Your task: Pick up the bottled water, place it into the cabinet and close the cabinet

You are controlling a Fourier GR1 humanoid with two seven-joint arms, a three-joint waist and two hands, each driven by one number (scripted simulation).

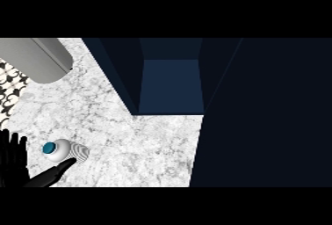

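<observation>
Below my head spreads the surface [130, 140], a pale grey-and-white marbled top that fills the left and middle of what I see. Against its far side stands the cabinet [170, 83], dark navy, its door [266, 114] swung wide so that it stretches as a big dark panel down the whole right of the view and covers the surface there. Between the cabinet's side walls I can see a lighter blue inner floor, with nothing on it that I can make out.

At the upper left corner a grey rounded object [42, 57] lies slantwise over the edge of the surface; what it is I cannot tell. Beside it, along the left edge, a strip of black-and-white patterned floor [12, 90] shows beyond the marble.

The bottled water [63, 150] is on the surface at the lower left, well apart from the cabinet. From above I see its blue cap and white shoulder, with ribbed rings on its body toward the right; whether it stands upright or leans I cannot say for sure.

My left hand [14, 162] comes in at the lower left corner, black against the marble. Its fingers [13, 145] are straight and point upward just left of the bottle, and the thumb [55, 172] reaches out below it, its tip close under the ribbed part. The hand is open around the bottle, not closed on it. My right hand does not show
</observation>
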